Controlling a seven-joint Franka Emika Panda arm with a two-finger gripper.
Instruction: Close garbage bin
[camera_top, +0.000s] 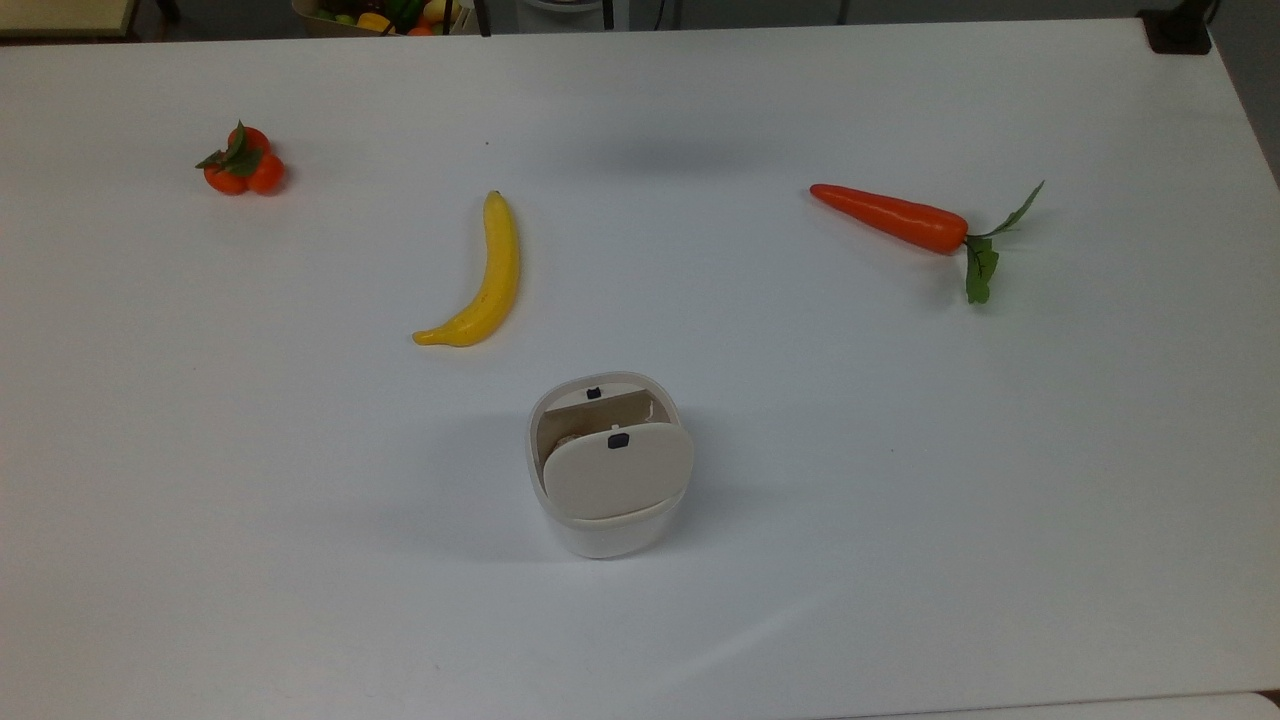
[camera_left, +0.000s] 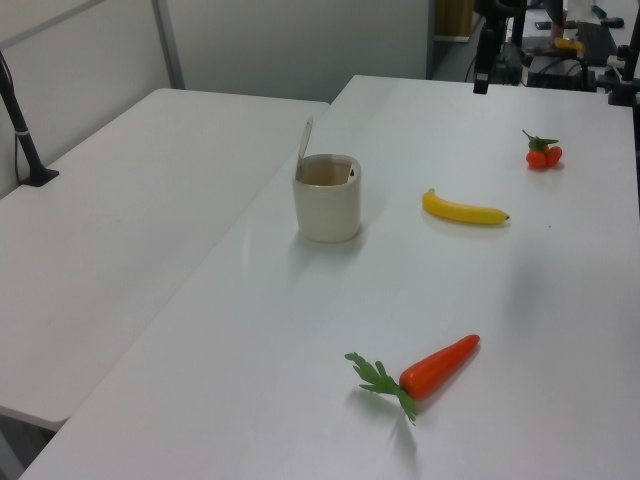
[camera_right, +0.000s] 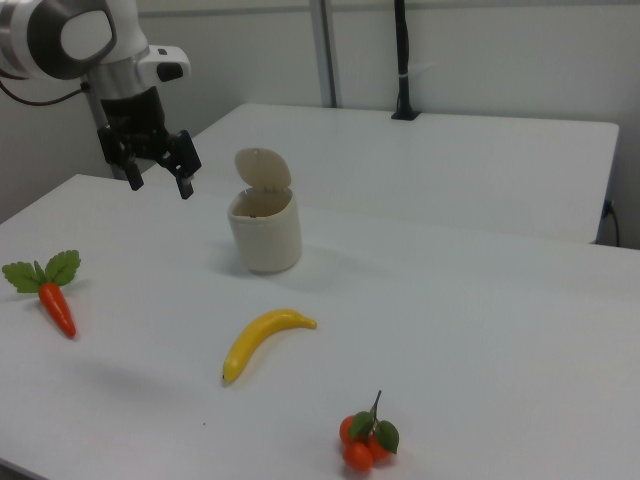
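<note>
White tabletop (camera_top: 900, 480) carrying four items, with a second white table adjoining it in the left view and the right view. Garbage bin (camera_top: 608, 520): white rounded tub standing upright near the middle of the tabletop, its cream lid (camera_top: 617, 470) raised on the hinge so that the interior is exposed; a small black button (camera_top: 618, 440) shows on the lid. Banana (camera_top: 480, 280): lying flat, near the bin but apart from it. Carrot (camera_top: 890, 217): lying with green leaves attached, well apart from the bin, toward the top view's right. Cluster of small oranges (camera_top: 243, 165) with leaves: toward the top view's far left. Gripper (camera_right: 158, 172): suspended in the air above the tabletop at the right view's left, between carrot and bin, touching neither; its two dark fingers (camera_right: 184, 165) are spread apart and hold nothing.
</note>
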